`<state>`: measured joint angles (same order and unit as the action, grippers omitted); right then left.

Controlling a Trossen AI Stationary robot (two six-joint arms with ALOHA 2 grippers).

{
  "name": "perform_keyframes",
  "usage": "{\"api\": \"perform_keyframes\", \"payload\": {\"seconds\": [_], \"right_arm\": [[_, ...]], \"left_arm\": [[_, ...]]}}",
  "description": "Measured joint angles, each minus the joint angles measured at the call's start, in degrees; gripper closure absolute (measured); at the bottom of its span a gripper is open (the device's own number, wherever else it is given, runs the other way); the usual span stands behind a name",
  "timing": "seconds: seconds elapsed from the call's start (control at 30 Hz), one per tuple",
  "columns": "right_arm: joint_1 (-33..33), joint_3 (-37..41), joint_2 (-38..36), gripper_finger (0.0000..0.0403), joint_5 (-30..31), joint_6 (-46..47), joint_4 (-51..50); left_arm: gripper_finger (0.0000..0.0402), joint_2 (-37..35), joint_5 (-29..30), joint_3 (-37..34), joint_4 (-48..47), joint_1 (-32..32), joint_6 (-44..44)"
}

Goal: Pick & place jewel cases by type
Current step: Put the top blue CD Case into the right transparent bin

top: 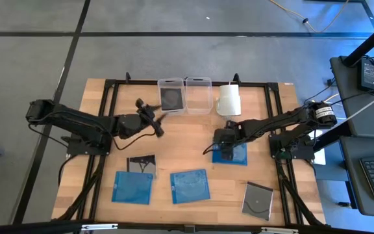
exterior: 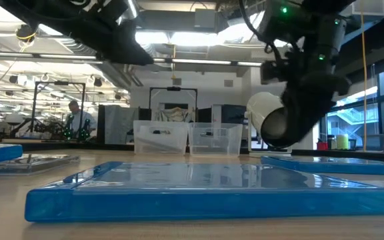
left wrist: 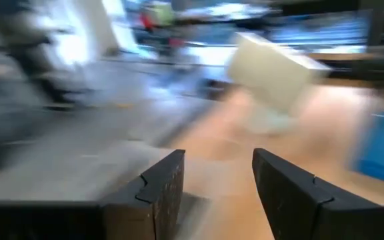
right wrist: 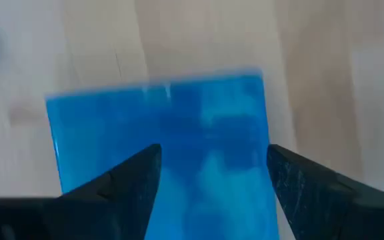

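**Six jewel cases, one already in a bin, right gripper over a blue one**

Six cases show from above. A blue jewel case (top: 234,154) lies flat on the bench (top: 193,130) directly under the right gripper (top: 224,144), whose fingers (right wrist: 122,183) are part open above that case (right wrist: 165,140) and hold nothing.

Farther from the right gripper, toward the bench's front edge, lie a second blue case (top: 190,186) and, beyond it, a third blue case (top: 133,187). A dark case (top: 258,199) with a disc showing rests near the front corner on the right arm's side. Another dark case (top: 141,164) lies just ahead of the left gripper (top: 149,119), between it and the third blue case.

The left gripper hangs above the bench, spread and empty, its fingers (left wrist: 162,190) apart. Just beside it stands a clear bin (top: 171,95) with a dark case (top: 171,99) lying inside. A second clear bin (top: 199,95) touches the first, and a white roll (top: 228,100) lies next to that, behind the right gripper.

From bench height, the middle blue case (exterior: 205,190) fills the foreground, and a person (exterior: 79,120) shows far off in the room.
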<state>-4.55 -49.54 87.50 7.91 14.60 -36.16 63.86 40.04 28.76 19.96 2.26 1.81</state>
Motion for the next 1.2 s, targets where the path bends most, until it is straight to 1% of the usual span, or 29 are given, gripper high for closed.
{"api": "perform_keyframes", "payload": {"seconds": [0.13,0.17,0.23,0.4,0.6,0.7,0.83,0.97,1.07,1.2], "right_arm": [[-0.02,1.29,0.13,0.013,-6.05,0.14,-0.72],[-0.23,1.63,0.36,0.013,-6.72,0.26,-0.54],[-0.6,2.05,0.93,0.013,-6.61,0.39,0.56],[-1.34,2.1,2.43,0.013,-2.12,-0.97,4.53],[-1.32,2.03,6.0,0.013,-2.05,-4.46,10.63],[-1.29,1.92,7.6,0.013,-2.04,-4.6,13.65],[-0.64,2.04,8.59,0.013,-1.31,-4.33,21.08],[0.0,2.2,9.07,0.013,2.28,-2.8,29.97],[0.7,2.18,10.43,0.013,5.03,0.19,35.98],[2.09,2.1,13.34,0.013,5.65,0.22,42.57]], "left_arm": [[0.0228,2.61,-16.56,0.01,-0.9,0.0,5.16],[0.0228,3.56,-19.34,0.01,-1.01,0.0,5.9],[0.0229,6.01,-22.25,0.02,-0.36,0.0,7.16],[0.0226,13.12,-22.53,0.01,0.6,-0.15,8.15],[0.0232,21.04,-22.24,0.01,6.32,-0.02,8.12],[0.0233,23.68,-23.92,0.01,9.0,-0.04,8.12],[0.0233,25.55,-27.21,0.01,10.78,-0.04,8.43],[0.0233,25.53,-29.43,0.01,11.42,-0.04,8.26],[0.0235,25.28,-31.09,0.01,12.66,0.01,5.89],[0.0237,25.24,-31.1,0.01,12.94,0.65,1.82]]}}
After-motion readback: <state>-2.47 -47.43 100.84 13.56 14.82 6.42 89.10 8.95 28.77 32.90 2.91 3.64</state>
